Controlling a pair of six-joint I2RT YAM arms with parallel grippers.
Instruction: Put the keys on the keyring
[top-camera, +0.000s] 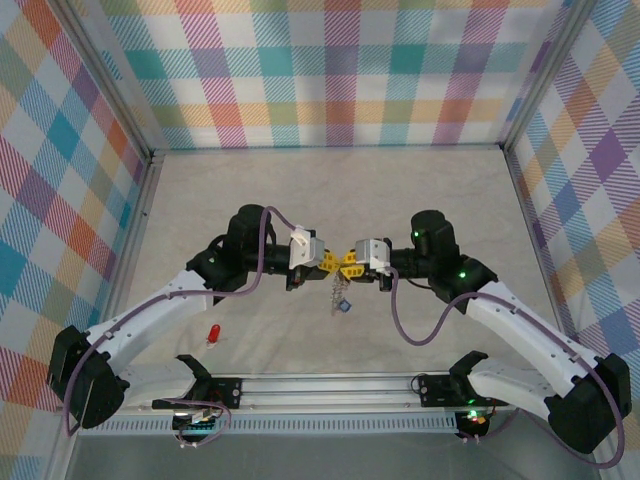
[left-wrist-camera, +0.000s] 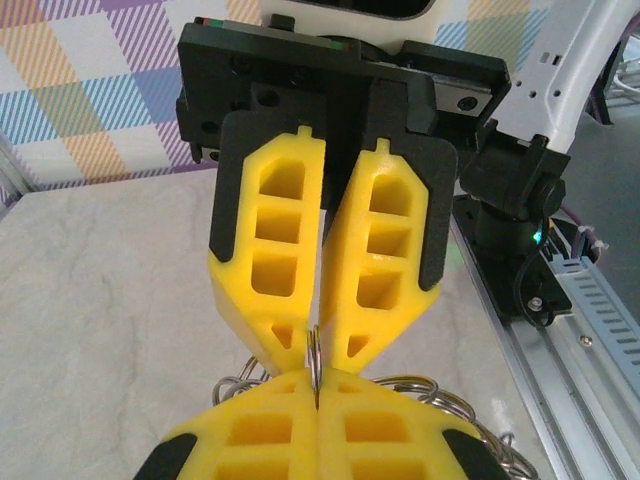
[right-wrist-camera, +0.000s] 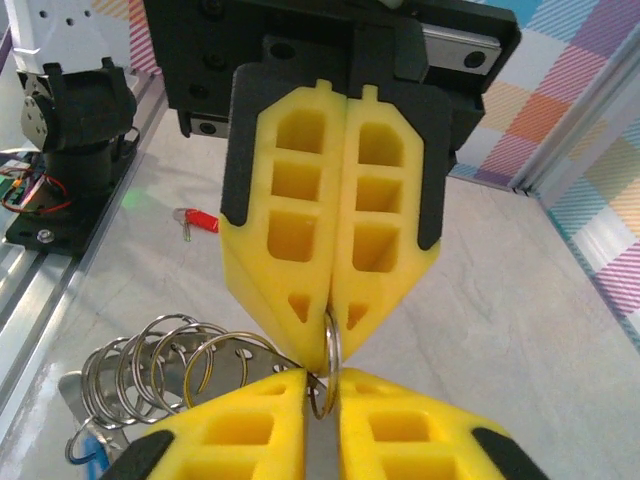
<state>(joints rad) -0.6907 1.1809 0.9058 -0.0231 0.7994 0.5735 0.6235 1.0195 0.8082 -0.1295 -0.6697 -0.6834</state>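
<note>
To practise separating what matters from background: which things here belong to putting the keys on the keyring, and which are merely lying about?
Belong to the job:
- keyring, held up off the table
- blue key, hanging at its lower end
- red key, loose on the table

Just lying about:
- purple cable
- metal rail
- checked walls
</note>
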